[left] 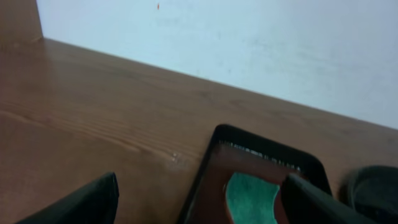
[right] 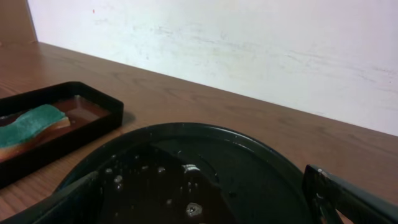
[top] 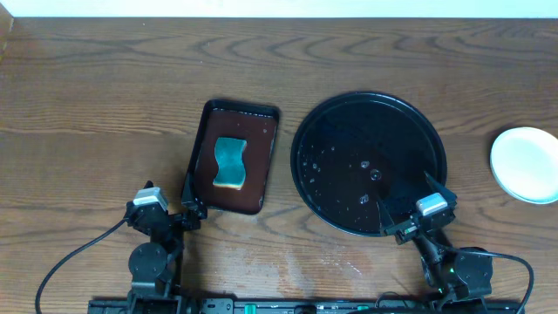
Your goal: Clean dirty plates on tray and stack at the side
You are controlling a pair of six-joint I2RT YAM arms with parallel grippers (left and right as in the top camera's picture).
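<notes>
The round black tray (top: 307, 131) lies right of centre with only water drops on it, and no plate on it. It fills the lower right wrist view (right: 261, 162). A stack of pale plates (top: 526, 163) sits at the far right table edge, and I cannot tell how many. My left gripper (top: 187, 199) is open and empty at the near left corner of the brown tray; its fingers frame the left wrist view (left: 199, 205). My right gripper (top: 410, 208) is open and empty over the black tray's near right rim, also shown in the right wrist view (right: 205, 205).
A rectangular dark brown tray (top: 261, 148) left of the black tray holds a teal and yellow sponge (top: 230, 162), seen too in the left wrist view (left: 252, 199) and the right wrist view (right: 31, 124). A pale wall stands behind the table.
</notes>
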